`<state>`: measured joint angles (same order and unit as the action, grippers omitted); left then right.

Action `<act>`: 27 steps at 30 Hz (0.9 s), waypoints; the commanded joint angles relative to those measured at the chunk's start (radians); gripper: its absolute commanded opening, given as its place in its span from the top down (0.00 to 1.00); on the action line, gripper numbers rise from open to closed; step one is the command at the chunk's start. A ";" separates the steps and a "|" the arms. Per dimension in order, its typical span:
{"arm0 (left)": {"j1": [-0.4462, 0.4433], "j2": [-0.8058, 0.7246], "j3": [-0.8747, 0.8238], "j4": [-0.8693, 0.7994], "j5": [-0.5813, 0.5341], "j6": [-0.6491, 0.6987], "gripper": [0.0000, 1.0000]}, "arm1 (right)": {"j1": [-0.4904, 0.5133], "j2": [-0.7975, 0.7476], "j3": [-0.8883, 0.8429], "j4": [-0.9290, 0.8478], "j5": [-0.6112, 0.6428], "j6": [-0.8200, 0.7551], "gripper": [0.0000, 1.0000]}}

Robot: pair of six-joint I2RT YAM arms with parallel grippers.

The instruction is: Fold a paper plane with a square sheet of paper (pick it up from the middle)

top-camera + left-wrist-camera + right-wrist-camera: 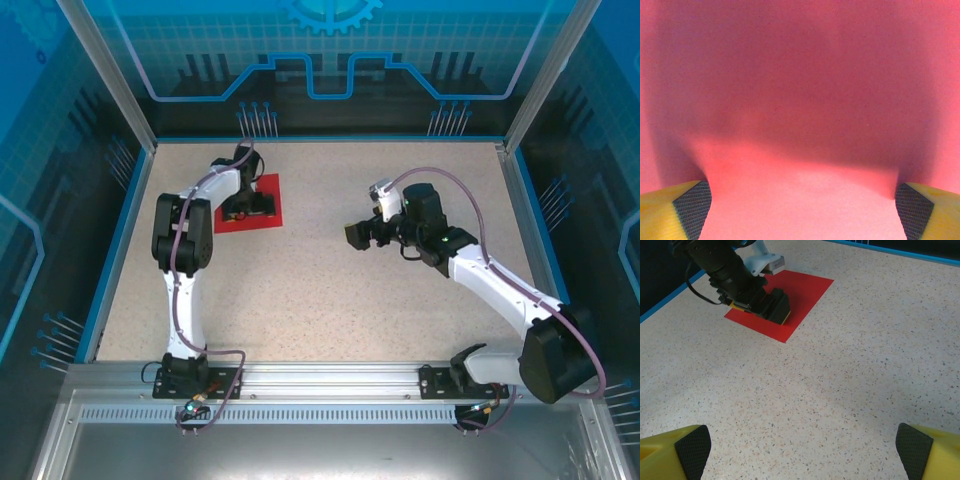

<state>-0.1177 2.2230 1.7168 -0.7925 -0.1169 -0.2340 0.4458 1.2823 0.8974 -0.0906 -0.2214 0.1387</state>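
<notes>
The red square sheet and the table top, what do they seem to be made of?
The red square sheet seems thin matte paper: flat, sharp-edged, no gloss. The table top looks like smooth speckled laminate or stone-effect board; which is unclear.

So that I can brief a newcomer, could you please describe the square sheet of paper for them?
On the speckled table, look to the far left part, where the left arm ends with open jaws. The square sheet of paper lies flat there, the sole bright red thing on the pale surface.
</notes>
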 commanded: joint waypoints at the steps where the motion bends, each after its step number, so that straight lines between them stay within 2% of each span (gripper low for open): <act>1: -0.022 -0.042 -0.042 -0.035 0.038 -0.042 0.01 | -0.014 -0.017 -0.038 0.018 -0.017 0.020 0.01; 10: -0.115 -0.121 -0.153 -0.017 0.014 -0.100 0.01 | -0.042 -0.079 -0.087 0.019 -0.025 0.037 0.01; 27: -0.412 -0.265 -0.333 0.033 -0.007 -0.258 0.01 | -0.094 -0.189 -0.181 -0.049 -0.088 0.039 0.01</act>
<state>-0.5037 2.0258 1.4162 -0.7635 -0.1261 -0.4374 0.3698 1.1267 0.7361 -0.1173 -0.2741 0.1688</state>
